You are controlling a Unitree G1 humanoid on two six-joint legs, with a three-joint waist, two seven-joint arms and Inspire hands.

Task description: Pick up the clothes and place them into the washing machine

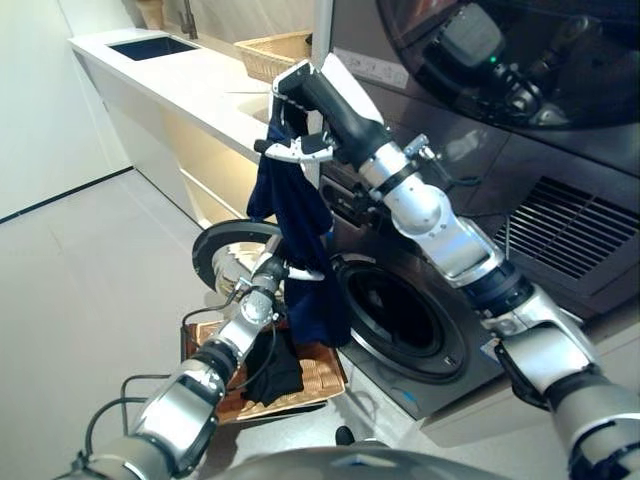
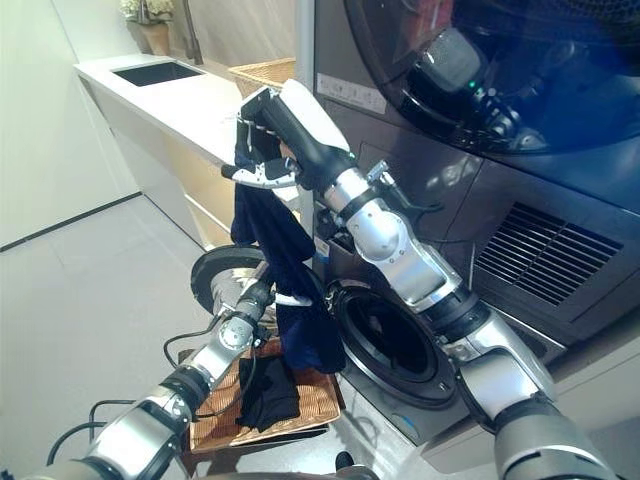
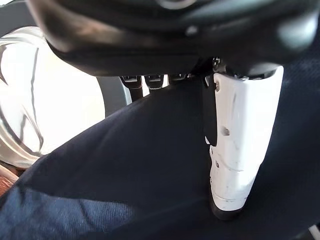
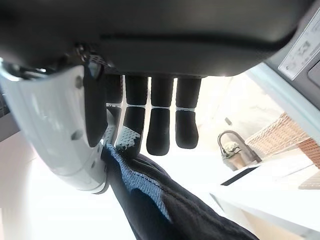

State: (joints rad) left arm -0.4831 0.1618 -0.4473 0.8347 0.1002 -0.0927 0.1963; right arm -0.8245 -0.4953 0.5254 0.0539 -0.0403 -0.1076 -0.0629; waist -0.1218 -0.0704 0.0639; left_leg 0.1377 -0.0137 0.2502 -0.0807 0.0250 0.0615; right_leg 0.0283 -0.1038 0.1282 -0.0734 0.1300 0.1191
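A dark navy garment hangs stretched in front of the washing machine. My right hand is raised high and is shut on its top end; in the right wrist view the white-covered thumb pinches the cloth against the fingers. My left hand is lower, level with the open drum, and is open around the garment's lower part. A black garment lies in a wicker basket on the floor.
The machine's round door stands open to the left of the drum, right behind my left hand. A white counter with a sink and a wicker basket runs along the back. Bare floor lies to the left.
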